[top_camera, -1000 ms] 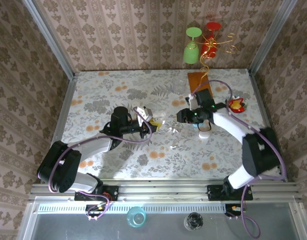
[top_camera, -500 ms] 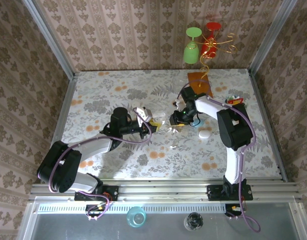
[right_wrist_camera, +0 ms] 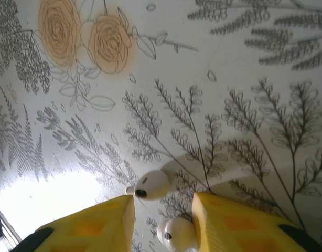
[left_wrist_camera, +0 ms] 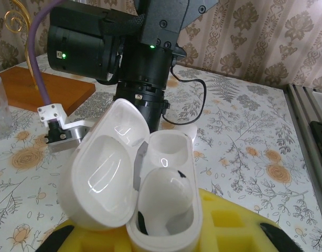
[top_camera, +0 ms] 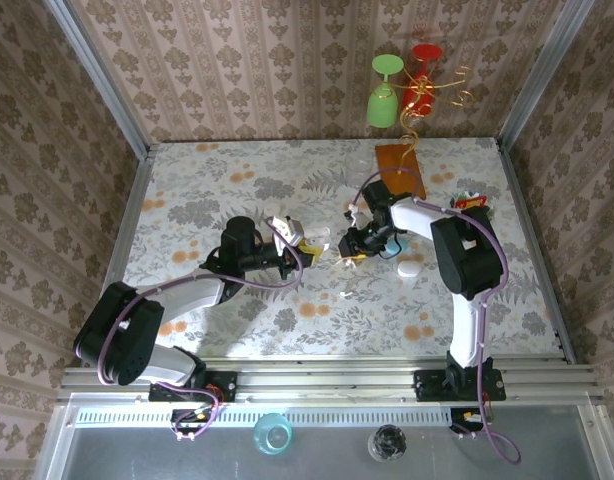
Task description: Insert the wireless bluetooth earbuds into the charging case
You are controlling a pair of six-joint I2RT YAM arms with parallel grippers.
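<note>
Reaching toward 3 o'clock over the floral counter [top_camera: 187, 190], the left end effector [top_camera: 303, 246] is clenching the charging case [top_camera: 285, 224] between its yellow pads [left_wrist_camera: 229, 220], holding it near the counter's middle. Seen from the left wrist, the case is standing open: its lid [left_wrist_camera: 100, 176] is leaning out toward 9 o'clock, a white seated earbud [left_wrist_camera: 169, 190] is resting in the near well, and the far well [left_wrist_camera: 170, 149], at 12 o'clock of it, is lying bare. Beyond the case, also at 12 o'clock, the black right arm [left_wrist_camera: 142, 47] is looming with a green light glowing on it. At 3 o'clock of the case in the overhead view, the right end effector [top_camera: 349, 248] is hovering low over the counter, its yellow fingers [right_wrist_camera: 87, 228] standing apart, released and gripping nothing. In the right wrist view a loose earbud [right_wrist_camera: 150, 185] is lying on the counter just ahead of the gap. A second earbud [right_wrist_camera: 176, 233] is sitting between the fingers at 5 o'clock of the first, close against the finger at 3 o'clock, with space showing on its other side. At 4 o'clock of the right end effector a white pebble-shaped case [top_camera: 410, 267] is lying on the counter. At 1 o'clock a brown board [top_camera: 399, 160] is lying near the far edge, and at 2 o'clock a red and yellow object [top_camera: 474, 208] is sitting well apart.
</note>
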